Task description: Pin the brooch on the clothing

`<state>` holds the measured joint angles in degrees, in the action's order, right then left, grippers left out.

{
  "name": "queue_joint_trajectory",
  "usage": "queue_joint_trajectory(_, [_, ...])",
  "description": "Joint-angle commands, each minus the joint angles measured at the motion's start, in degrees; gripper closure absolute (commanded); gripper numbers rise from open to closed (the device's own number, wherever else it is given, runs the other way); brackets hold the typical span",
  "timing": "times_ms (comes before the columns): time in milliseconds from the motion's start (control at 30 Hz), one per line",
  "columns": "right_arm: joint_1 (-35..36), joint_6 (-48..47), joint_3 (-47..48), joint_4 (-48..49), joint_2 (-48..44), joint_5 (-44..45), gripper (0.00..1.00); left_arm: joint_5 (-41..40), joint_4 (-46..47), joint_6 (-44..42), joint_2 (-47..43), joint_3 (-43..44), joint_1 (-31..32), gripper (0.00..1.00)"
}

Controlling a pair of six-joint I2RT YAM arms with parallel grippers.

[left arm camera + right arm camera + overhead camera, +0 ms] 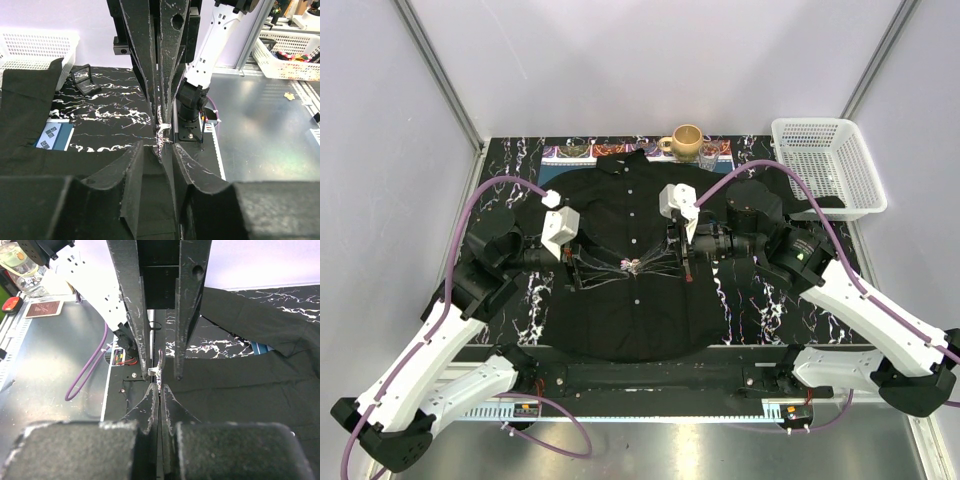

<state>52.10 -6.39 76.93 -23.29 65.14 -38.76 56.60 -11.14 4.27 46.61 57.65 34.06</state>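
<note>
Tiny silvery brooch (632, 265) over mid-front of black collared shirt (620, 320) | your right gripper (160, 386) pinches it | left gripper (159, 147), spread, straddles it head-on

From above, the brooch (633, 265) is too tiny to make out — an arm (760, 243) hides the shirt (620, 310) sleeve at right.
</note>
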Motion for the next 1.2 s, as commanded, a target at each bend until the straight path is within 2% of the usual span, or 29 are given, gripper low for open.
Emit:
queue_joint_trajectory(0, [0.29,2.35,2.26,2.19,0.33,-1.58,1.0,1.76,0.41,-0.49,-0.2,1.59,-0.14,0.66])
queue_joint_trajectory(267, [0.29,2.44,1.39,3.78,0.42,-0.61,1.0,1.15,1.12,0.47,1.03,2.21,-0.05,0.63])
queue_joint_trajectory(400, [0.29,2.61,1.47,4.13,0.51,-0.61,1.0,0.97,2.08,1.61,1.73,2.03,-0.14,0.71])
queue_joint_trajectory(667, [0.29,2.35,1.21,4.48,0.69,-0.88,1.0,0.97,3.31,3.02,2.08,1.59,-0.14,0.8])
queue_joint_trajectory(800, [0.29,1.91,0.77,4.31,0.51,-0.96,1.0,1.41,3.49,3.11,1.73,1.42,-0.14,0.77])
queue_joint_trajectory(1167, [0.29,-0.54,-0.55,3.51,-0.37,-0.88,1.0,2.82,2.96,2.49,1.55,2.03,-0.14,0.76])
